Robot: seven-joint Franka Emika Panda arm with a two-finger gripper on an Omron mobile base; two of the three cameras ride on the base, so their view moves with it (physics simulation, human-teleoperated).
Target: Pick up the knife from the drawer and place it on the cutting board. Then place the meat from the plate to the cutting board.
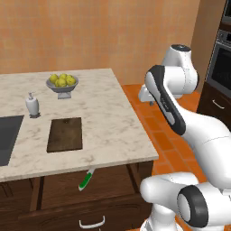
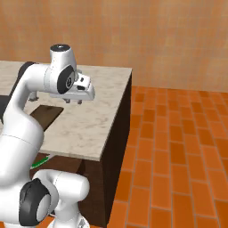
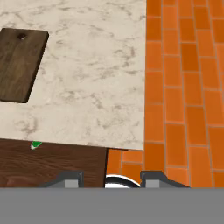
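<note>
The knife [image 1: 85, 179] lies in the open drawer [image 1: 58, 213] under the counter's front edge, green handle toward me; only a bit of green [image 3: 36, 144] peeks out in the hand view. On the marble counter left of centre lies the cutting board [image 1: 65, 134], bare. My gripper [image 2: 73, 102] hovers above the counter's right front part, right of the board, pointing down. Its fingertips [image 3: 72, 179] stand apart with nothing between them, so it is open. The plate and the meat are out of view.
A grey bowl of yellow fruit [image 1: 62, 82] and a soap dispenser [image 1: 32, 105] stand at the back of the counter [image 1: 113, 122]. The black sink [image 1: 8, 137] is at the left. Orange tiled floor [image 2: 178, 147] runs along the right, with an oven [image 1: 221, 67] beyond.
</note>
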